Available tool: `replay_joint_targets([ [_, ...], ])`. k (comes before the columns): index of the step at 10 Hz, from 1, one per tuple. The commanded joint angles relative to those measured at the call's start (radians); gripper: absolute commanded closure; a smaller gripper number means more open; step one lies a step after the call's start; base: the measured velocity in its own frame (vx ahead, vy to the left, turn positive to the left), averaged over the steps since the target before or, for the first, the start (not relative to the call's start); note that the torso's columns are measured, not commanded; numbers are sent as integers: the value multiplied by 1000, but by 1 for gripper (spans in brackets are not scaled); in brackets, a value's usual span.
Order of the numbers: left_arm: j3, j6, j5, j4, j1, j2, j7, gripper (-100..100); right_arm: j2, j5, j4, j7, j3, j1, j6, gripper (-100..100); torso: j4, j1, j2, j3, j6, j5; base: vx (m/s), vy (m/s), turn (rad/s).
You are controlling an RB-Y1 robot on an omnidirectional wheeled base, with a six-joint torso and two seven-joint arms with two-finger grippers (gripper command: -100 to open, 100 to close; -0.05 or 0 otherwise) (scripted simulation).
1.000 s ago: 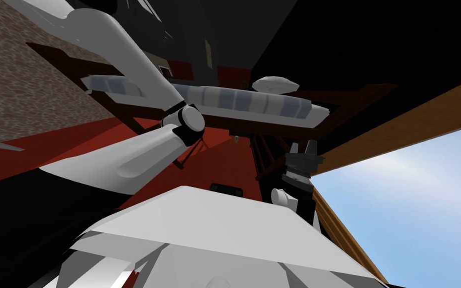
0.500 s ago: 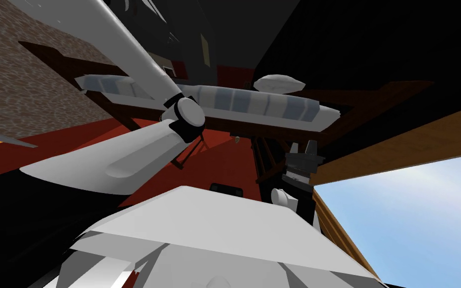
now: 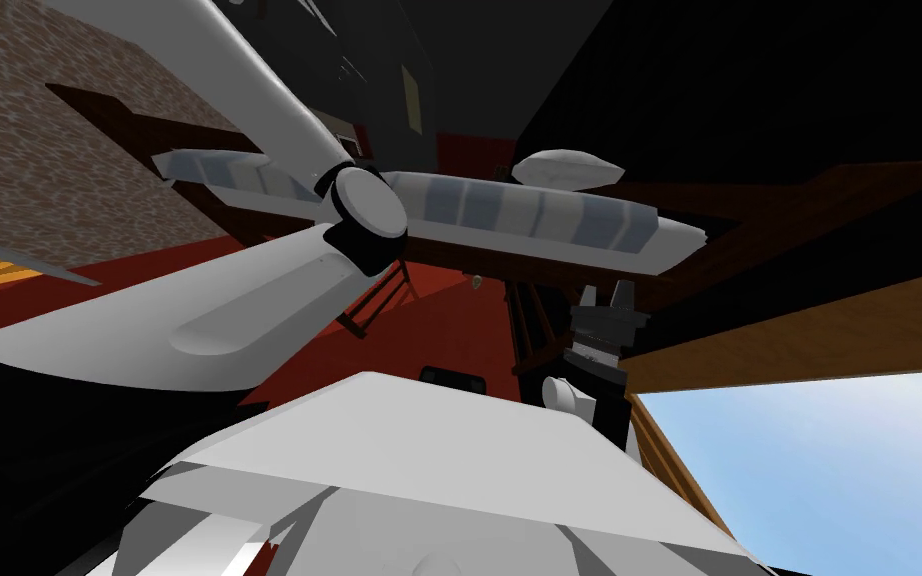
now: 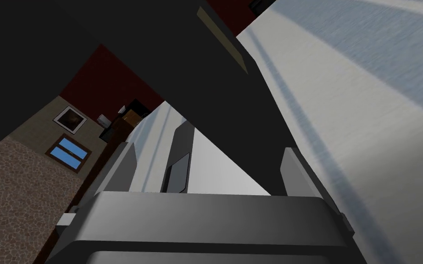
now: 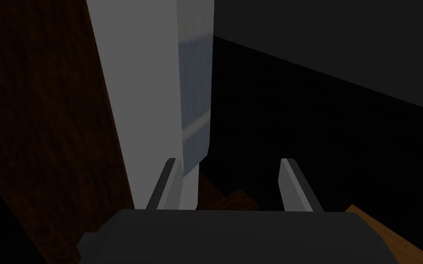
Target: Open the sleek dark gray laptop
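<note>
The laptop [image 4: 177,160], a thin dark grey slab with a paler rectangle on it, lies on the bed's white and blue-striped cover [image 4: 357,110]. It sits between the fingers of my open left gripper [image 4: 210,170], nearer the left finger [image 4: 124,166]. A broad dark plane [image 4: 197,105] rises over it down to the gripper; I cannot tell whether it is the lid. In the head view my left arm [image 3: 249,110] reaches over the bed [image 3: 539,212]. My right gripper [image 3: 609,296] hangs open at the bed's near side, its fingers [image 5: 171,183] beside the cover's edge [image 5: 196,91].
A white pillow [image 3: 566,166] lies on the far side of the bed. The dark wooden bed frame [image 3: 749,210] runs along its edge. A window [image 3: 829,460] with a wooden sill is at my right, a stone-patterned wall [image 3: 39,170] at my left. The floor [image 3: 449,320] is red.
In my head view the window's top edge has slid down. The left arm's elbow has risen over the bed. The right gripper has stayed in place.
</note>
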Motion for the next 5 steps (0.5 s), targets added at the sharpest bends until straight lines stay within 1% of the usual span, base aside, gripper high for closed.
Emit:
replay_joint_targets([
  [1,-49,-47,50,50,-2,50,49,-100,0,0,0,0,0,0,0,0,0,1,0,0,-1,1,-66,3,-71],
  [2,-74,-67,65,76,-2,57,49,-100,0,0,0,0,0,0,0,0,2,2,4,3,-1,1,-81,13,-47],
  [3,-85,-89,65,93,-2,57,49,-100,0,0,0,0,0,0,0,0,2,2,5,4,-2,1,-40,5,2],
  [4,-85,-89,65,118,-2,57,49,-100,0,0,0,0,0,0,0,0,2,1,3,2,-2,1,-12,-3,11],
  [5,-133,-132,114,156,-2,110,97,-100,0,0,0,0,0,0,0,0,1,1,-1,0,-2,1,-73,3,-72],
])
